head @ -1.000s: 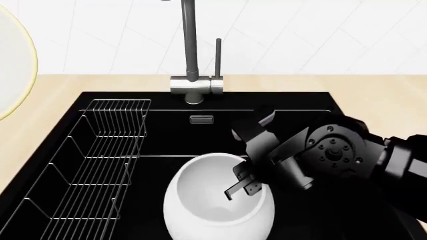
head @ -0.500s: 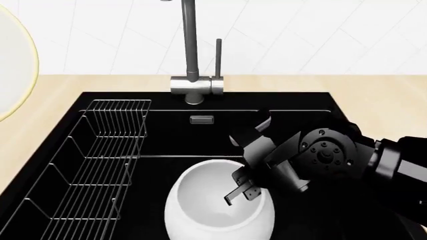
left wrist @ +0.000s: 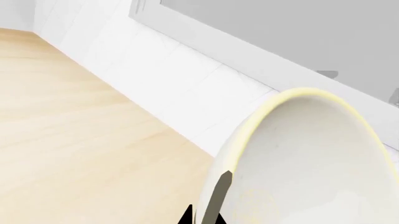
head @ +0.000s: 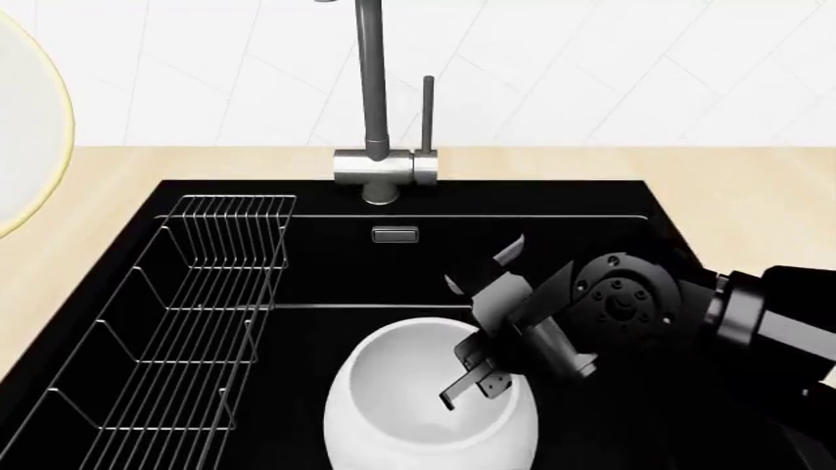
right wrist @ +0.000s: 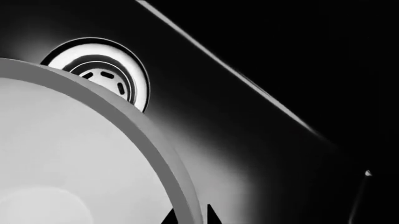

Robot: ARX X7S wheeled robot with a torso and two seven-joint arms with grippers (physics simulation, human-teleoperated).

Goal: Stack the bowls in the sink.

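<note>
Lowering slightly within the last second, the right gripper is seen with its jaws pinching the white bowl's rim inside the sink, suggesting placement is under way. The yellow-rimmed bowl is clamped in the left gripper's jaws above the bench.

Matte black right arm, round wrist housing with small screws, dark grey angular jaws, thin metal fingertips

White bowl, black sink
</note>
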